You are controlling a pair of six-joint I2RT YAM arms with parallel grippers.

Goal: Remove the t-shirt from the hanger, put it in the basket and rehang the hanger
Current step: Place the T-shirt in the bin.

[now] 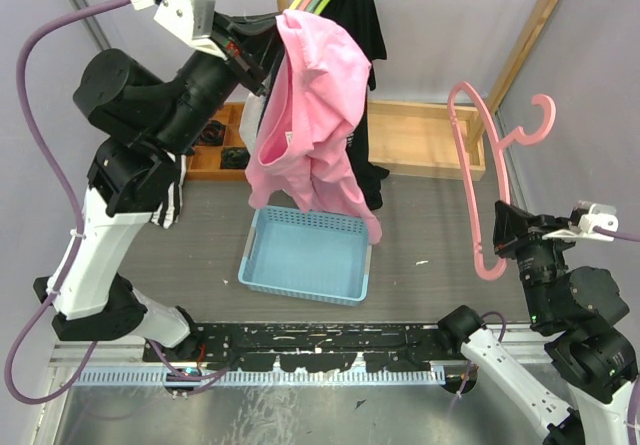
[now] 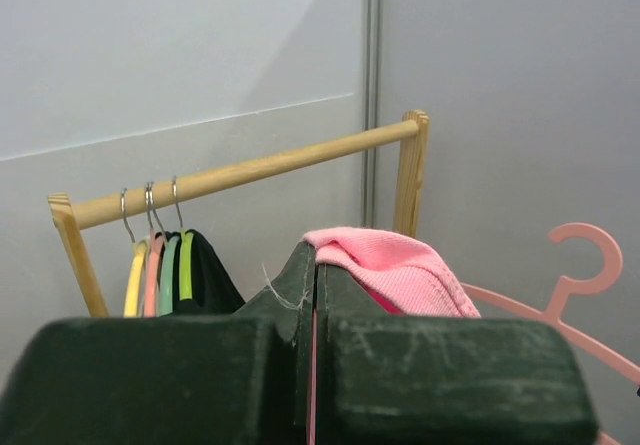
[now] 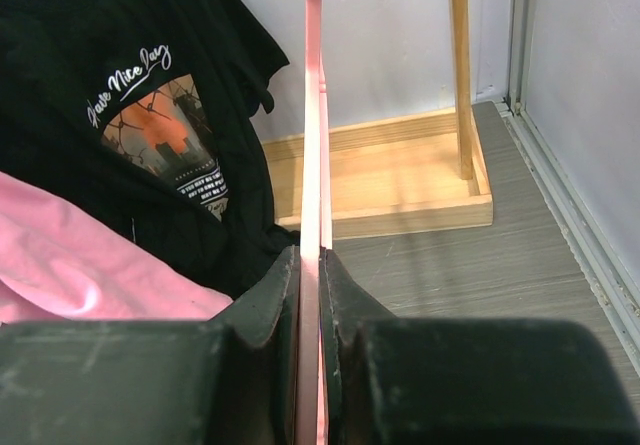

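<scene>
— ME: My left claw (image 1: 258, 57), raised high at the left of the clothes rack, is pinched fully shut on a fold of the pink t-shirt (image 1: 310, 115).

— DESK: Where does the shirt hang?

— ME: It hangs free from that claw, off the pink hanger (image 3: 314, 115). Its hem drapes down over the far rim of the blue basket (image 1: 300, 287) on the table (image 1: 430, 215). I cannot tell whether cloth and rim touch.

— DESK: And the hanger?

— ME: It stands upright in my right claw (image 1: 503, 235), well apart from the shirt. Those jaws are nearly closed, clamping its thin bar. Behind, a black t-shirt (image 3: 230, 55) hangs from the wooden rail (image 2: 250, 170).
</scene>
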